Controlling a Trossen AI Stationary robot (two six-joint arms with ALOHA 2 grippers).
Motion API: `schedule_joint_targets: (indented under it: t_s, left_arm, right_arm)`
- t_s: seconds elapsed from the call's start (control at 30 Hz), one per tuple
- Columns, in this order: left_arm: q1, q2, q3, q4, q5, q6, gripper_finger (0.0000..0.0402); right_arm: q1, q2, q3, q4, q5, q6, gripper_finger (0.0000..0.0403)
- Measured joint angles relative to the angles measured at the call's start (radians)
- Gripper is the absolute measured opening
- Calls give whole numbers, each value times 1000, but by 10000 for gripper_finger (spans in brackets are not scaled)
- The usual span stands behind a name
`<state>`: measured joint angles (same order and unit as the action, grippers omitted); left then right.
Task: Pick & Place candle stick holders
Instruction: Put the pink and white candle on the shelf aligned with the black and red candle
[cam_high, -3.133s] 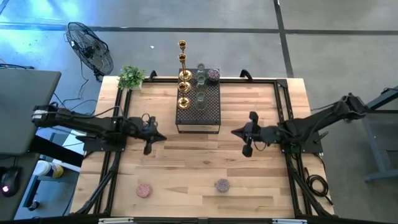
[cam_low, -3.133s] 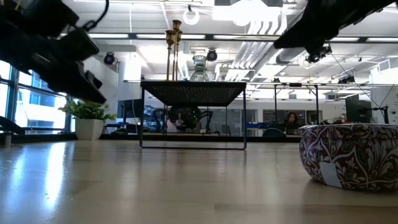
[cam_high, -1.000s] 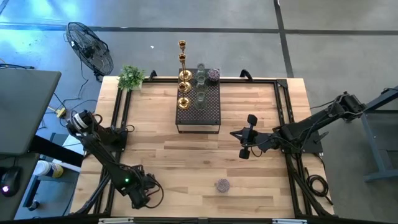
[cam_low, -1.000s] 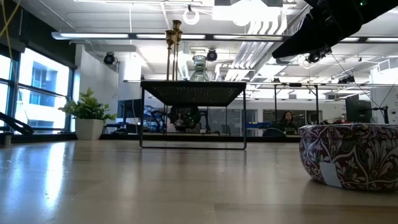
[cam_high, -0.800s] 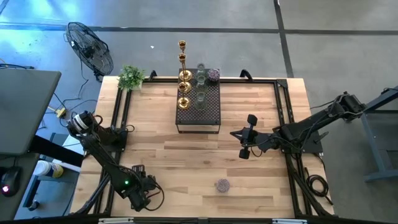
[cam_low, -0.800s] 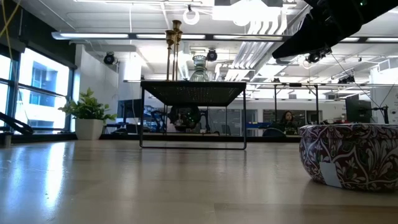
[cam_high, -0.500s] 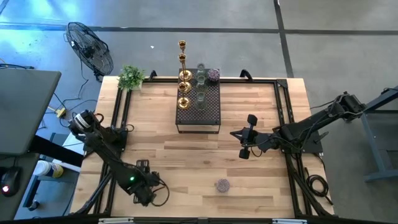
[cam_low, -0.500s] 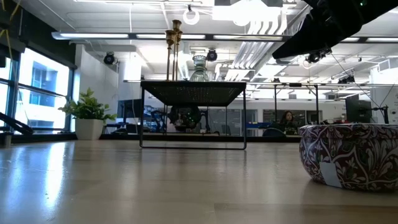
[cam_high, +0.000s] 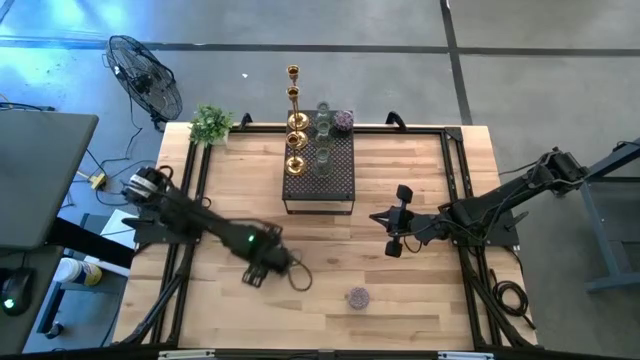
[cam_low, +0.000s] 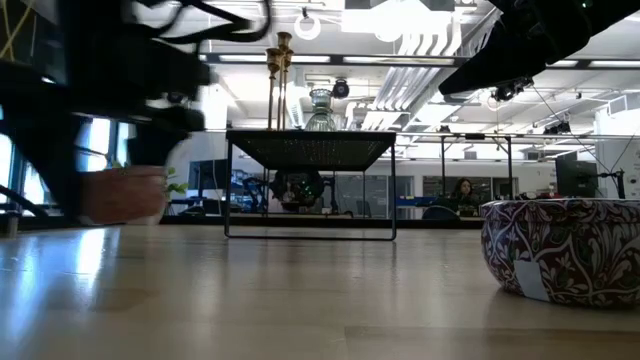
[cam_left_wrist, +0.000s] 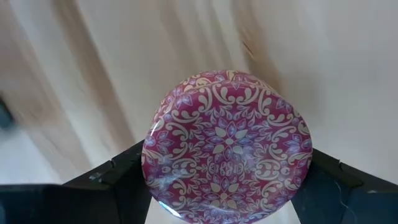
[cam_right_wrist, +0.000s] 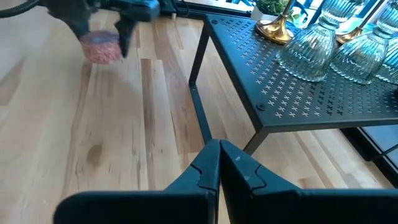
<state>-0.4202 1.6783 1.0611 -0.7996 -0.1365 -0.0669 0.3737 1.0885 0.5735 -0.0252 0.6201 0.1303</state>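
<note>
My left gripper (cam_high: 258, 272) hangs over the middle-left of the table, shut on a pink patterned candle stick holder (cam_left_wrist: 227, 146). That holder also shows in the right wrist view (cam_right_wrist: 101, 46) and, blurred, in the low view (cam_low: 120, 195); from above the gripper hides it. A purple patterned holder (cam_high: 357, 297) rests on its base near the table's front edge. Gold candlesticks (cam_high: 295, 140) and clear glass cups (cam_high: 322, 140) stand on the black perforated stand (cam_high: 335, 180) at the far middle. My right gripper (cam_high: 394, 228) waits shut, right of the middle. My left gripper pinches the pink holder between its two fingers (cam_left_wrist: 121, 180), one on each opposite side of its round wall (cam_left_wrist: 152, 168). The fingers come from above, pointing down. The holder hangs clear of the table, its round patterned face toward the wrist camera.
A small green potted plant (cam_high: 211, 124) stands at the far left corner. A black frame (cam_high: 455, 170) runs along the table's edges. Bare wood lies between the stand and the front edge. A loose cable loop (cam_high: 299, 279) hangs beside my left gripper.
My left gripper has risen from the near left part of the table and swung toward the far edge and the right, to the middle-left. It carries the pink holder, which is now lifted clear of the wood. The right arm has kept still.
</note>
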Motion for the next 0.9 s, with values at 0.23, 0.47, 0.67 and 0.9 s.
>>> schedule_joint_targets:
  t_s: [0.23,0.47,0.67,0.9]
  left_arm:
    - [132,0,0,130,44,274,285]
    - [208,4,0,223,55,405,285]
    - [244,6,0,247,75,461,285]
    - [205,31,1,415,103,418,285]
  right_arm:
    - [0,0,0,0,-10,3,1]
    - [0,0,0,0,-23,21,1]
    - [-1,0,0,5,-23,26,2]
    - [-21,0,0,24,-55,34,2]
